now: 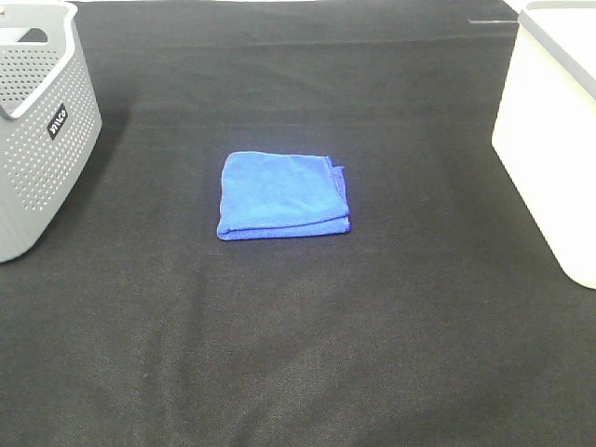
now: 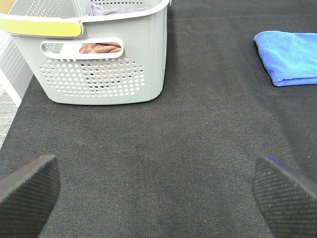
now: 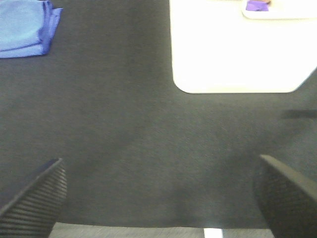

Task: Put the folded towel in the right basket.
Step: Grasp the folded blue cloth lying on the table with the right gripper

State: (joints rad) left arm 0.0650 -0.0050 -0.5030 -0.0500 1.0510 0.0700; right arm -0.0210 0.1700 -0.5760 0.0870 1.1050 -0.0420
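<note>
A folded blue towel [image 1: 284, 195] lies flat on the black cloth in the middle of the table. It also shows in the left wrist view [image 2: 290, 57] and in the right wrist view [image 3: 26, 28]. The white right basket [image 1: 551, 121] stands at the right edge; the right wrist view shows its wall [image 3: 237, 54]. Neither arm shows in the exterior view. My left gripper [image 2: 158, 191] is open and empty, well short of the towel. My right gripper [image 3: 161, 196] is open and empty, between towel and white basket.
A grey perforated basket [image 1: 42, 121] stands at the left edge; in the left wrist view [image 2: 99, 64] it holds brown and grey cloth. A purple item [image 3: 257, 5] lies in the white basket. The table's front edge [image 3: 148, 230] is near my right gripper.
</note>
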